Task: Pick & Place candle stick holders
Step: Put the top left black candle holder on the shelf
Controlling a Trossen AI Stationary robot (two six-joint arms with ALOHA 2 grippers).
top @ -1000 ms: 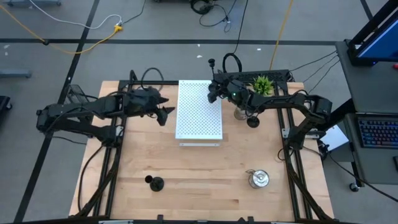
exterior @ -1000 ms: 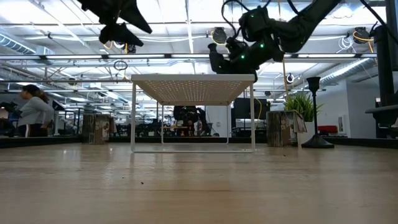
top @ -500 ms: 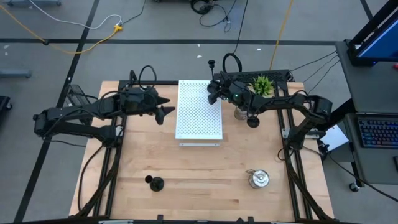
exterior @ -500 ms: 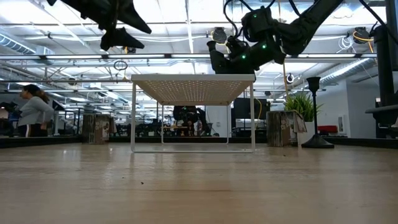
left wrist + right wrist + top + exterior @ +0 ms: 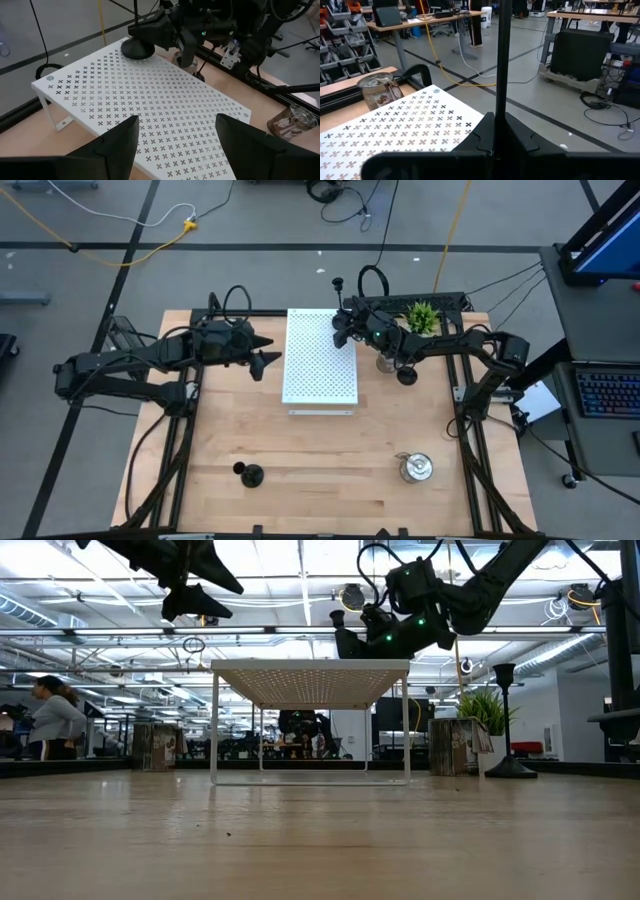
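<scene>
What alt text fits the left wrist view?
The right hand sets a black candle stick holder on the far corner of a white perforated shelf, shut on its stem. The left hand, open, frames the foreground; a shiny silver holder stands on the wooden table beyond.

In the right wrist view, the black candle holder (image 5: 500, 75) runs up out of the picture, so its top is cut off, and its base is hidden below the closed jaws of the right gripper (image 5: 496, 145). In the left wrist view the holder's stem rises above that gripper's jaws to the picture's top edge, with the round base (image 5: 138, 48) showing under the jaws. Beyond the left gripper (image 5: 175, 145) jaws, a silver cup (image 5: 294, 120) is cut by the picture's edge. In the low view, the white rack (image 5: 310, 670) top hides whether the base touches it.
</scene>
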